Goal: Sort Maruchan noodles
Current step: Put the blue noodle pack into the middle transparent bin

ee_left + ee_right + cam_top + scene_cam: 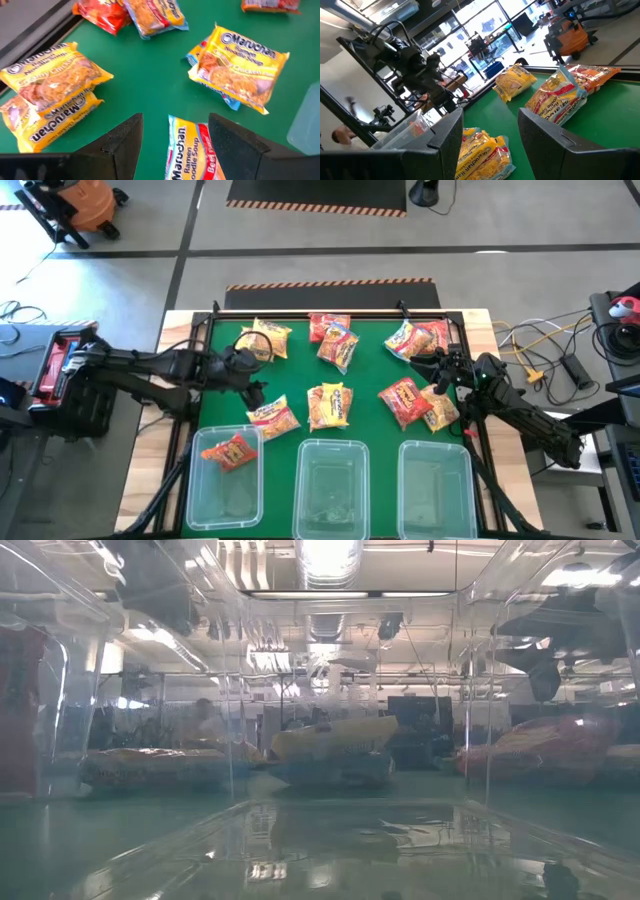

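Your left gripper (172, 142) hangs with jaws released well above a beef packet (192, 155) lying on the green mat (370, 375), while your right gripper (443, 375), also spread and empty, hovers beside the right-hand packets (420, 402), one red packet (230, 450) already in the left tub (198, 500).

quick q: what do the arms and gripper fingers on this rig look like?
Both arms are dark, near-black jointed links. The left gripper has two broad, flat, matte black fingers with angled tips. The right gripper has the same pair. No markings show on the fingers.
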Controlling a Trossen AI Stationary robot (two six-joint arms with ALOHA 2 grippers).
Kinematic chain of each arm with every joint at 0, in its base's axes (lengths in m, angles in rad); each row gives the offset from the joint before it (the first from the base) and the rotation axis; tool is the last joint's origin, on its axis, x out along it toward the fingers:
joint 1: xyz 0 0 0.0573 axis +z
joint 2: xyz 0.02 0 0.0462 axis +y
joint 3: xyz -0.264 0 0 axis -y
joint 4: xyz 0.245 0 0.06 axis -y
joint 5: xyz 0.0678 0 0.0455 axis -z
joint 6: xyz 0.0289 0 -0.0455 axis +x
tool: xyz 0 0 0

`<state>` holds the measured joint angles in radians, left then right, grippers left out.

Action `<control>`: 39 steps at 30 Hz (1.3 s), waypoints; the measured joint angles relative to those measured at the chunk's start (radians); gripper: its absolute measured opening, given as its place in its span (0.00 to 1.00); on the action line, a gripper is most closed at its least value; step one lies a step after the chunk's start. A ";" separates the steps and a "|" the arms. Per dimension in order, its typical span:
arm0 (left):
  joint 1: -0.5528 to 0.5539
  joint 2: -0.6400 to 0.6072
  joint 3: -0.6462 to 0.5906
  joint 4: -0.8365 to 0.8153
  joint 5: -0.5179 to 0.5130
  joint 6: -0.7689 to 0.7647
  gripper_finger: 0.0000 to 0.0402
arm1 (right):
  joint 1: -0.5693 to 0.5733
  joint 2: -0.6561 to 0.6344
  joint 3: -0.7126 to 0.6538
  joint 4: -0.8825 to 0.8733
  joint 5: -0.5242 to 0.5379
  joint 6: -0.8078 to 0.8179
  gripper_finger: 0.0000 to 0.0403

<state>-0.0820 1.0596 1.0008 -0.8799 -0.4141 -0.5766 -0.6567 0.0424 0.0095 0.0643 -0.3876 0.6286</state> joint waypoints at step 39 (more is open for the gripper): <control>0.307 0.152 0.000 0.473 -0.020 -0.210 0.52 | 0.000 0.006 0.000 0.024 0.550 0.200 0.44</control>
<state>0.2253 1.2114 1.0008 -0.4069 -0.4343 -0.7870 -0.6571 0.0479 0.0093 0.0883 0.1623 0.8288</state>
